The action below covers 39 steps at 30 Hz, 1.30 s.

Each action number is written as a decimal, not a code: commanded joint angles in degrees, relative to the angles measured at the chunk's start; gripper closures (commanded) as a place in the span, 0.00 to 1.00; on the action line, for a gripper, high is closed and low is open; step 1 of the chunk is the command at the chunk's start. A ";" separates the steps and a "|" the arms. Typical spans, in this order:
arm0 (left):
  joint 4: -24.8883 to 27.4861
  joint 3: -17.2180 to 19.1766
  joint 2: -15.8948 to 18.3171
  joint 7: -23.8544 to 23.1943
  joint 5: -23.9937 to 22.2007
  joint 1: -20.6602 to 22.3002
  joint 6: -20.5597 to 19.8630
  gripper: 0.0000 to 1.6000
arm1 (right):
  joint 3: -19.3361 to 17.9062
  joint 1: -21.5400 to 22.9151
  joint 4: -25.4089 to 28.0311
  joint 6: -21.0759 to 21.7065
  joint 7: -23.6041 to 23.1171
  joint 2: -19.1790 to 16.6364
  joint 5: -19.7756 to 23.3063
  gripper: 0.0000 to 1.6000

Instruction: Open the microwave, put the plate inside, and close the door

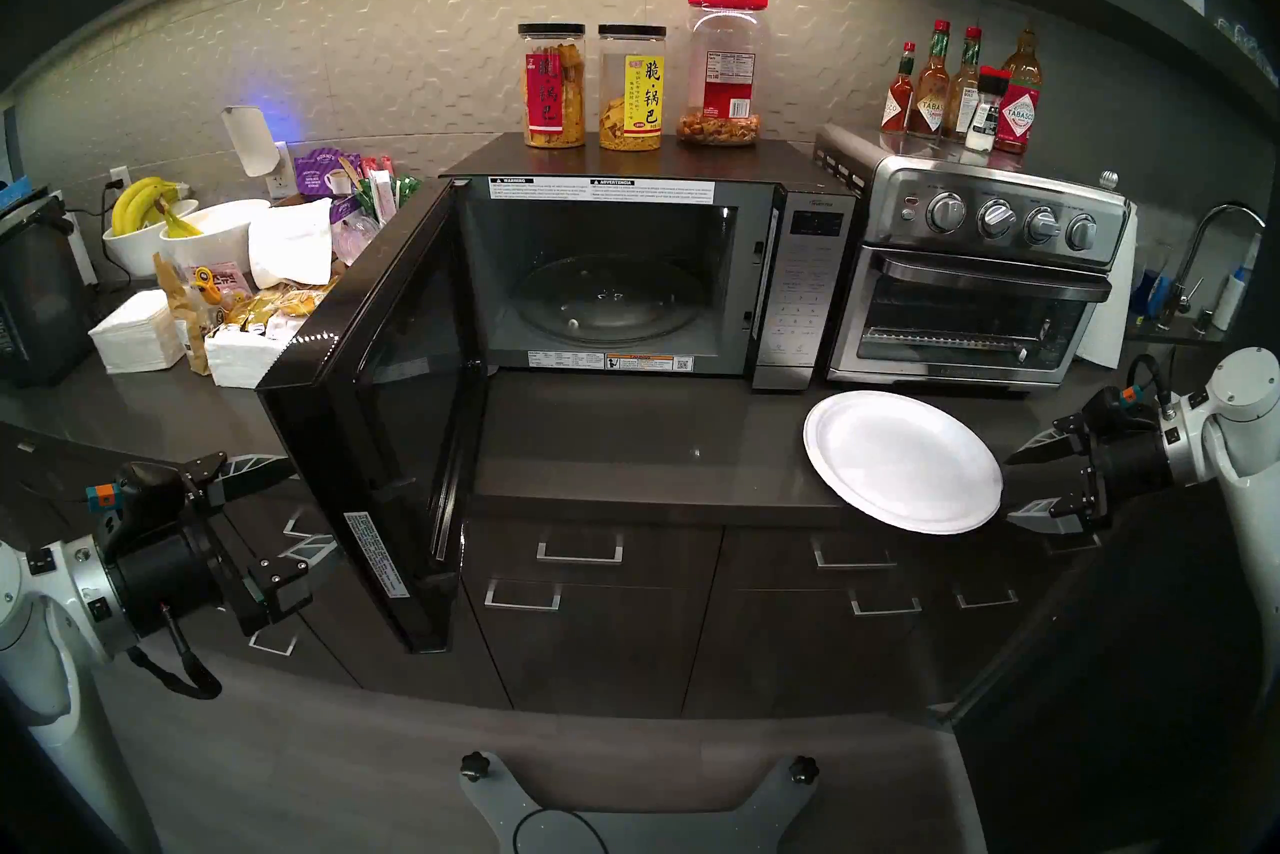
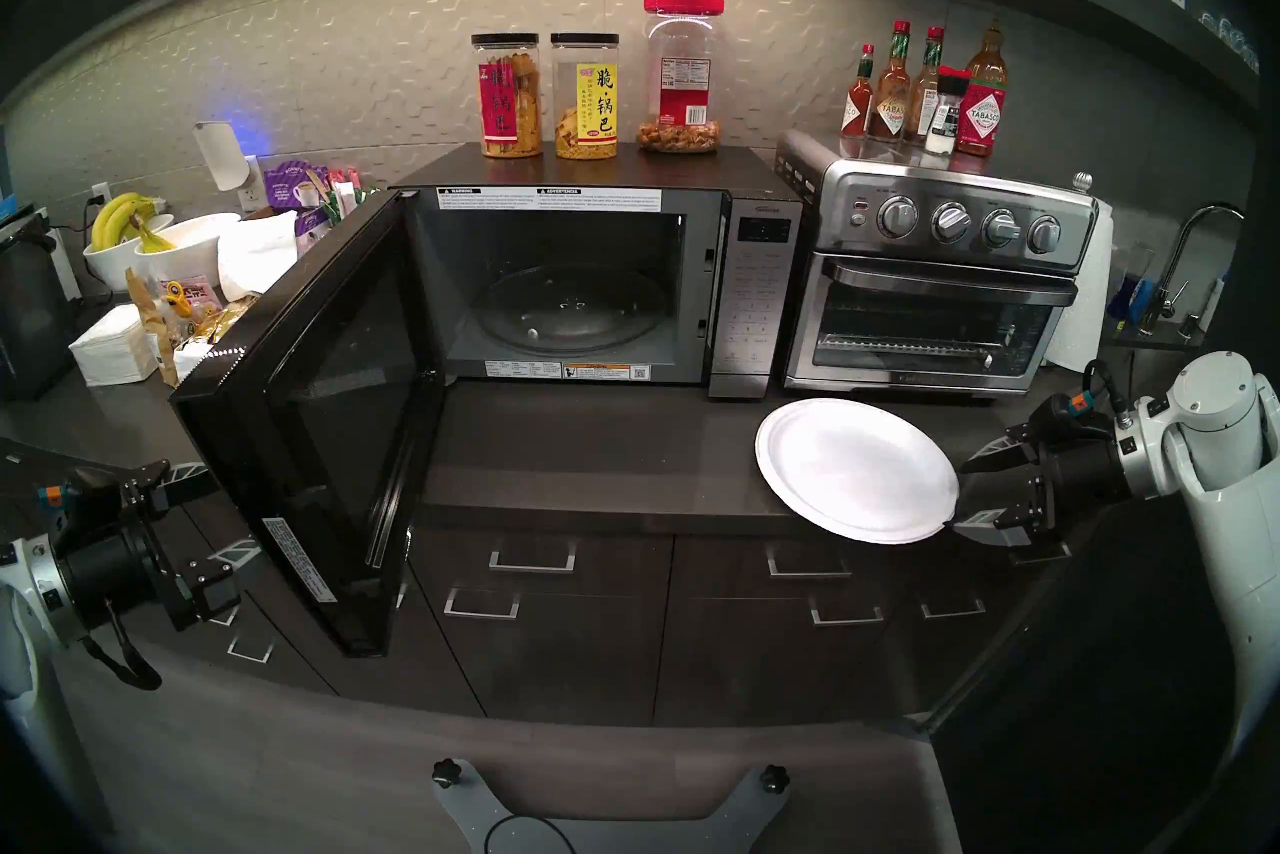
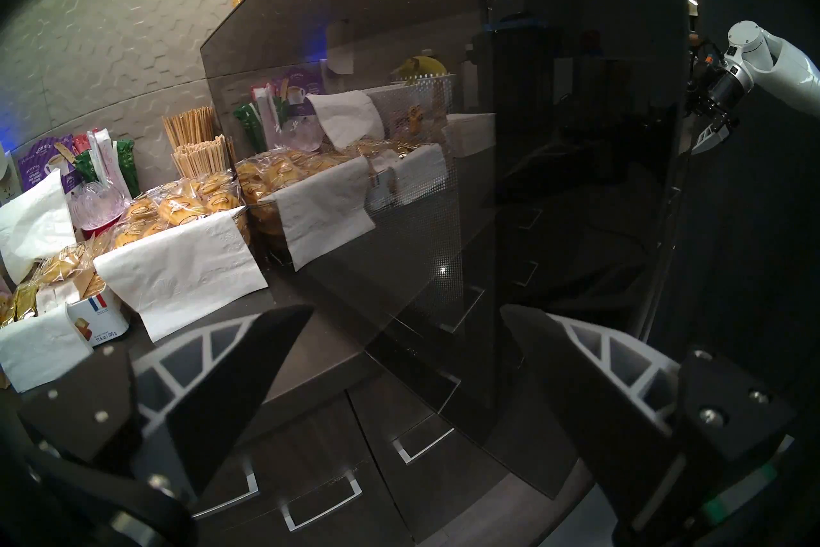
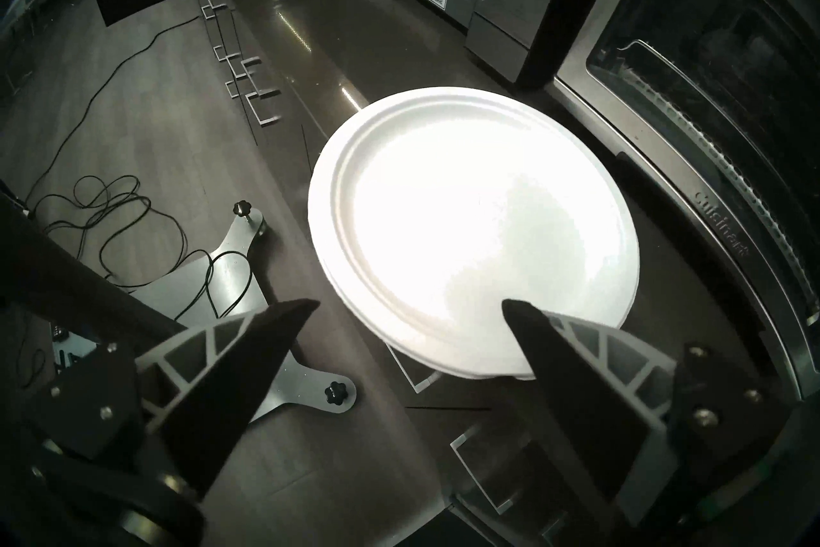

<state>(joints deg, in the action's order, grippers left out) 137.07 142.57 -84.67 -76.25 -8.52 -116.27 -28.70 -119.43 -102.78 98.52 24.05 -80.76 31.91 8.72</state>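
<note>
Right wrist: wide-open right hand [image 4: 410, 302] holds nothing beside round, smooth white plate [image 4: 461, 231].

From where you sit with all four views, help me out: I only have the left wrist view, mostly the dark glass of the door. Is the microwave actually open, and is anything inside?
Observer: Yes. The door is swung wide to the left, and the microwave holds only its glass turntable.
Operator: Where is the plate?
Observer: The plate lies on the counter in front of the toaster oven, its near edge hanging over the counter's front.
Operator: Has the right gripper got it?
Observer: No. The right gripper is open beside the plate's right edge; in its wrist view one finger overlaps the rim, the other is clear.
</note>
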 commanded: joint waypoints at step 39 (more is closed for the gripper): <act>0.53 0.03 0.18 -0.38 -0.21 -0.17 -0.14 0.00 | -2.88 -6.11 9.18 -3.34 -0.04 4.95 -5.20 0.00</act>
<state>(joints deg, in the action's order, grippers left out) 137.07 142.58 -84.63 -76.24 -8.51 -116.28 -28.73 -120.67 -107.83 105.46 21.72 -81.59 35.43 4.06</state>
